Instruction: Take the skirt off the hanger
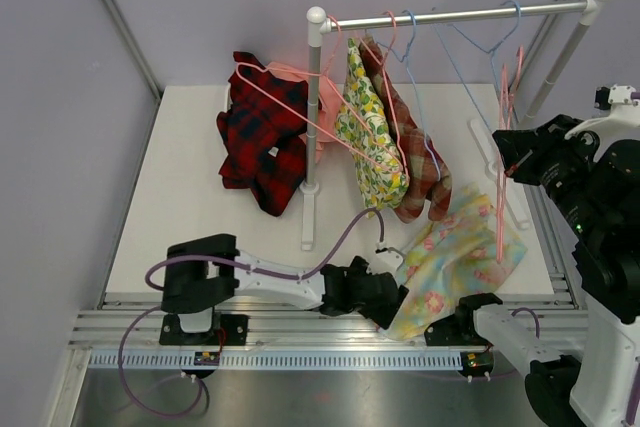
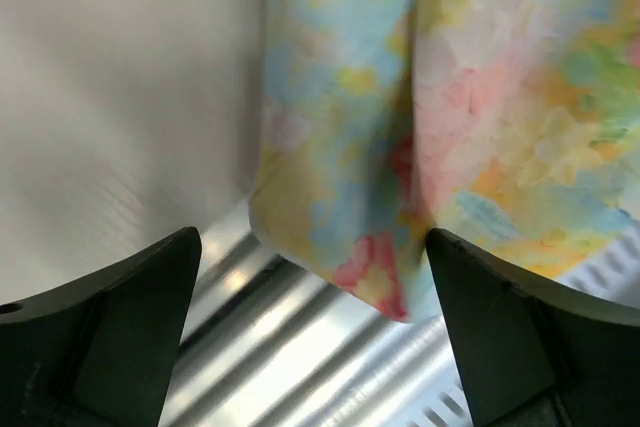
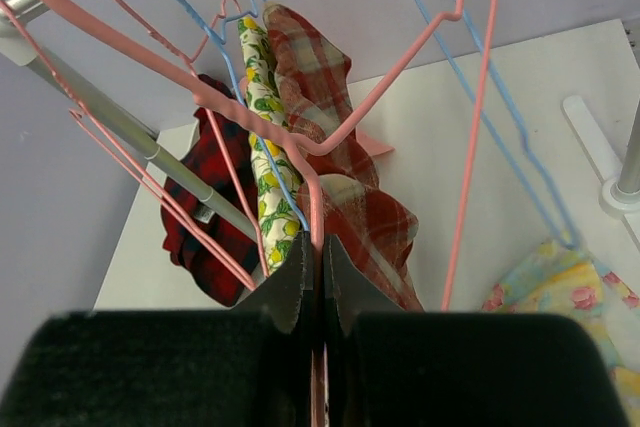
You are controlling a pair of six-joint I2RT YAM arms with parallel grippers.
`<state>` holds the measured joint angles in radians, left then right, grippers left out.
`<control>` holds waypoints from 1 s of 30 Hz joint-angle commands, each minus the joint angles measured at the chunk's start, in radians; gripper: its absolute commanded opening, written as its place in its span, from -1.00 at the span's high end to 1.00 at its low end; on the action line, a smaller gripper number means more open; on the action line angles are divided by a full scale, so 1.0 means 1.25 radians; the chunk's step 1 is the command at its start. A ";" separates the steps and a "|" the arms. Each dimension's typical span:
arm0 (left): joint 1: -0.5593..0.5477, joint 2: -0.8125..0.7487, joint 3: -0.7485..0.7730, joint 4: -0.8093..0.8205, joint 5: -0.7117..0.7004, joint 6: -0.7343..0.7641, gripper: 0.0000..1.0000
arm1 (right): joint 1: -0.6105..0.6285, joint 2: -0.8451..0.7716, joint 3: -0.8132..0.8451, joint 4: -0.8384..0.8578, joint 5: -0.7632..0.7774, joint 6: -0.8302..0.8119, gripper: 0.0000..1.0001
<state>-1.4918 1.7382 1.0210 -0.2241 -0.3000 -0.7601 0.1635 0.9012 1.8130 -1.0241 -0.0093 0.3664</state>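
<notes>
The pastel floral skirt (image 1: 455,257) lies crumpled on the white table at the front right, its lower corner hanging over the front edge. My left gripper (image 1: 390,299) is open at that corner. In the left wrist view the skirt (image 2: 450,117) hangs just beyond the spread fingers (image 2: 150,287). My right gripper (image 1: 508,147) is shut on a pink hanger (image 1: 499,197) that stands above the skirt. In the right wrist view the pads close on the hanger's wire (image 3: 330,137) and the skirt (image 3: 560,287) shows at the lower right.
A garment rack (image 1: 450,17) spans the back, holding a lemon-print garment (image 1: 370,137), a red-and-tan plaid garment (image 1: 415,162) and blue hangers (image 1: 415,77). A dark red plaid garment (image 1: 262,142) lies at the back left. An aluminium rail (image 1: 300,332) runs along the front.
</notes>
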 commanded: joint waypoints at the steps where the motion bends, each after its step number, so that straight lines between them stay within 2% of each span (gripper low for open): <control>1: 0.045 0.061 0.008 0.174 0.076 -0.015 -0.98 | 0.001 0.004 0.001 0.030 0.011 0.001 1.00; 7: 0.079 0.152 0.026 0.330 0.221 -0.008 -0.97 | 0.002 0.004 -0.008 0.035 0.011 -0.002 1.00; 8: 0.079 0.157 0.026 0.345 0.231 -0.007 -0.90 | 0.001 0.004 -0.010 0.035 0.011 -0.001 1.00; 9: 0.079 0.163 0.020 0.357 0.235 -0.008 -0.65 | 0.002 0.002 -0.011 0.035 0.011 -0.003 1.00; 10: 0.082 0.167 0.020 0.374 0.258 -0.010 -0.32 | 0.001 0.003 -0.015 0.038 0.010 -0.004 1.00; 11: 0.082 0.168 0.020 0.376 0.261 -0.012 0.57 | 0.001 0.001 -0.016 0.040 0.011 -0.004 1.00; 12: 0.082 0.164 0.019 0.359 0.260 -0.015 1.00 | 0.001 0.001 -0.019 0.045 0.011 -0.004 1.00; 15: 0.071 0.111 -0.006 0.334 0.216 -0.019 1.00 | 0.001 0.008 -0.026 0.060 0.011 -0.003 1.00; 17: 0.034 0.016 -0.007 0.233 0.116 -0.003 1.00 | 0.001 0.019 -0.026 0.068 0.011 -0.010 1.00; 18: 0.015 -0.012 0.008 0.103 0.067 0.003 1.00 | 0.002 0.034 -0.027 0.078 0.011 -0.011 1.00; 19: -0.021 -0.062 0.052 0.035 -0.028 0.009 1.00 | 0.001 0.041 -0.026 0.080 0.011 -0.013 1.00; 21: -0.056 -0.107 0.090 -0.130 -0.112 0.006 1.00 | 0.001 0.063 -0.024 0.098 0.011 -0.011 1.00; 22: -0.080 -0.136 0.113 -0.172 -0.169 -0.011 1.00 | 0.001 0.070 -0.026 0.105 0.011 -0.007 1.00; 26: -0.126 -0.328 0.127 -0.319 -0.268 -0.073 1.00 | 0.001 0.102 -0.012 0.136 -0.024 0.020 1.00; 30: -0.156 -0.467 0.144 -0.480 -0.359 -0.154 1.00 | 0.002 0.139 -0.004 0.174 -0.049 0.038 1.00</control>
<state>-1.6733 1.2552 1.1629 -0.6052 -0.5533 -0.8547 0.1635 1.0531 1.7824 -0.9089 -0.0315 0.3866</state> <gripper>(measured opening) 0.024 0.030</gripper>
